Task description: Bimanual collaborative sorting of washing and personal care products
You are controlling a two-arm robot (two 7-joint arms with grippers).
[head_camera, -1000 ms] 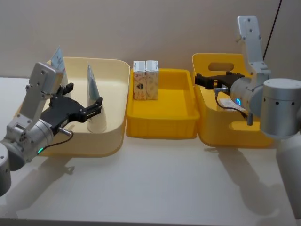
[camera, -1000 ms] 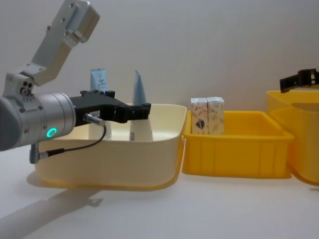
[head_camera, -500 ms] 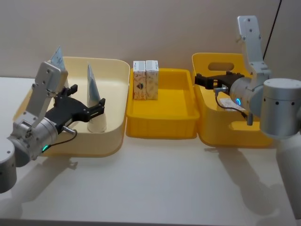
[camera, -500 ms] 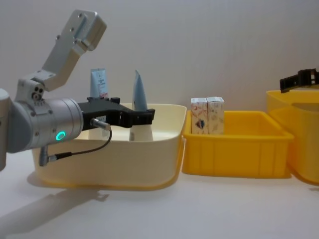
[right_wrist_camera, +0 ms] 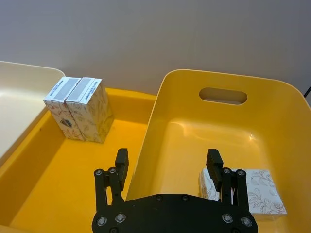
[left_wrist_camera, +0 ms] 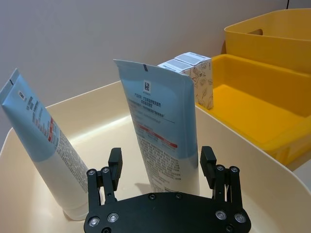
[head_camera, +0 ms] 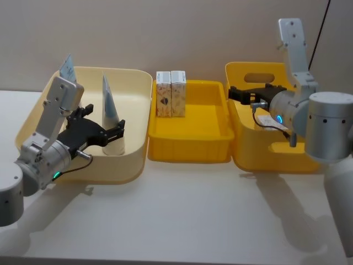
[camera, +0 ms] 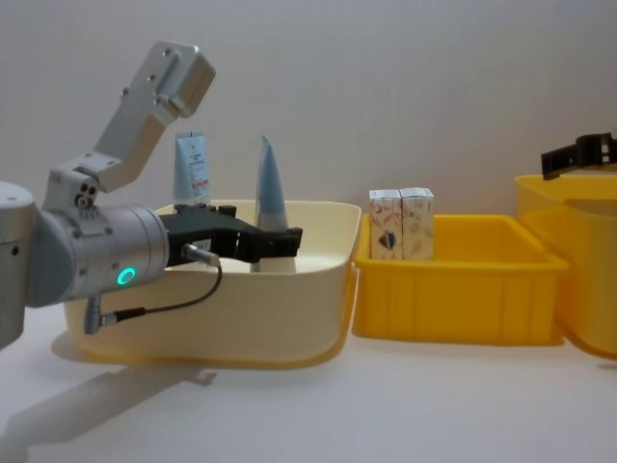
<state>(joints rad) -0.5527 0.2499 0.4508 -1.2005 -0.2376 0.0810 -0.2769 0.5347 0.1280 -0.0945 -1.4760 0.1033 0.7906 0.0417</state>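
Two squeeze tubes stand upright in the cream bin (head_camera: 135,165), and neither has been lifted out, so the tube half of the sorting looks to be wholly ahead. The left claw (left_wrist_camera: 161,154) is down inside that bin with its fingers spread wide. The near tube (left_wrist_camera: 163,136) stands between them, close to the right finger, and the pictures do not settle whether a pad touches it. The far tube (left_wrist_camera: 43,150) leans off beyond the claw's outer finger, toward the robot's left and farther back, well clear of the grip. The step in hand looks like closing on the near tube, then carrying it out.

Right of that claw, past the cream bin's wall, the shallow yellow tray (head_camera: 187,152) holds two cartons (right_wrist_camera: 95,114) upright and pressed side by side at its back left corner. They look already placed.

Farther right, the right claw (right_wrist_camera: 167,155) hangs over the deep yellow bin (right_wrist_camera: 272,111), fingers apart and holding nothing. One more carton (right_wrist_camera: 252,191) lies flat on that bin's floor, just under and beyond the claw's right finger. Whether it belongs there or is waiting to join the pair cannot be told. By this showing the cartons are mostly dealt with and the tubes are what remains.
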